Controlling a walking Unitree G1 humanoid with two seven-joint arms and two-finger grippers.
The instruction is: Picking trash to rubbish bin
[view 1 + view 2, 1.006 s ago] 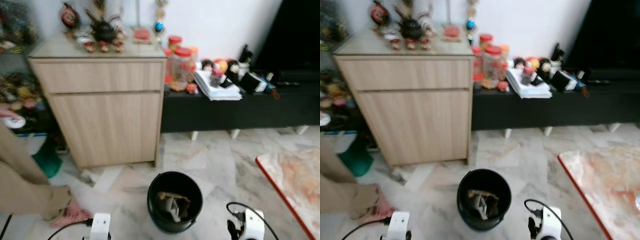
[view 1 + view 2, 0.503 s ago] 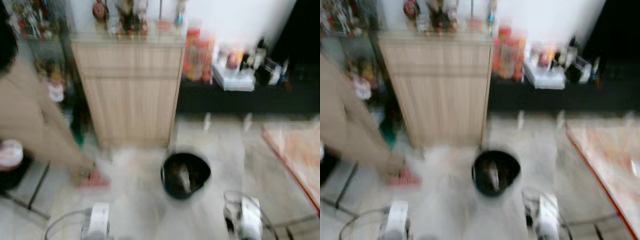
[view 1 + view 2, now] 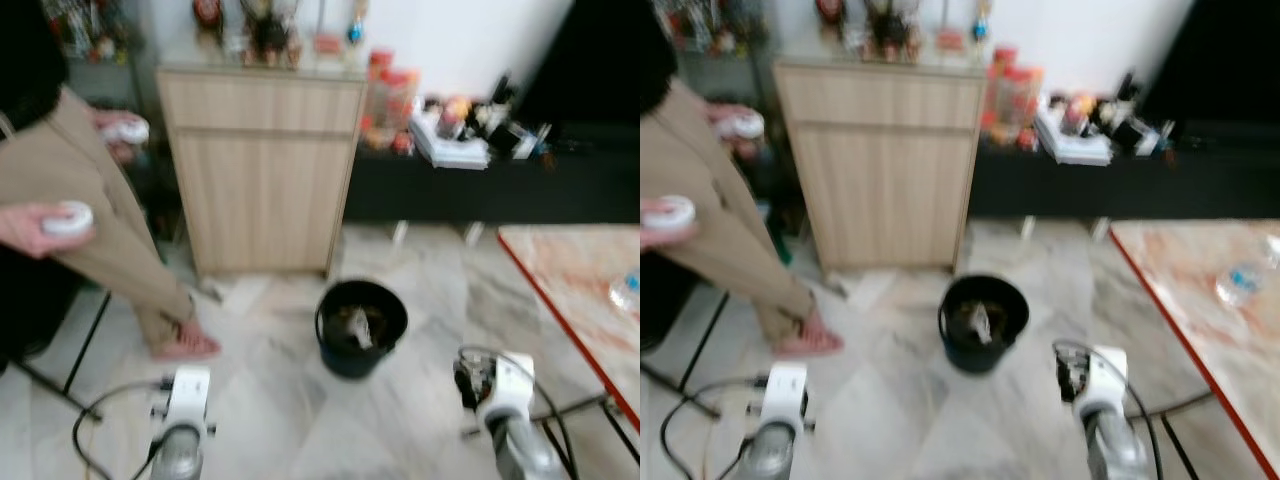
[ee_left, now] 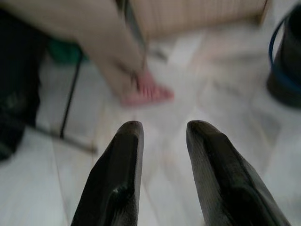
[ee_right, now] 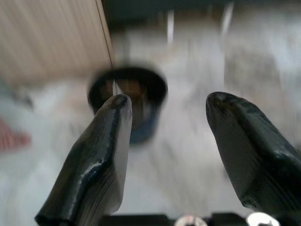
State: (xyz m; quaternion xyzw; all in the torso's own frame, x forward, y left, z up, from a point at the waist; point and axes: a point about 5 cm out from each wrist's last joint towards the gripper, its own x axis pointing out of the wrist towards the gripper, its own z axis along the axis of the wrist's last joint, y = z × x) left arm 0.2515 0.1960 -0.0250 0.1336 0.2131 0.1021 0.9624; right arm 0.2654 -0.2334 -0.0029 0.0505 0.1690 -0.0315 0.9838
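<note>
Ahead, black rubbish bin [image 5: 128,96] (trash inside), beyond released right end effector [image 5: 169,106], left end effector [image 4: 162,129] parted, empty

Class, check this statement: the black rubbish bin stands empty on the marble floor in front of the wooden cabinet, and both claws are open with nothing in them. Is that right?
Not quite. The black rubbish bin is not empty: the left eye view shows crumpled trash inside. The rest holds: it stands on the marble floor before the wooden cabinet, and the left claw and right claw are open with nothing in them.

Black bin [image 3: 360,325] (floor [image 3: 270,400] seemingly pale marble).
</note>
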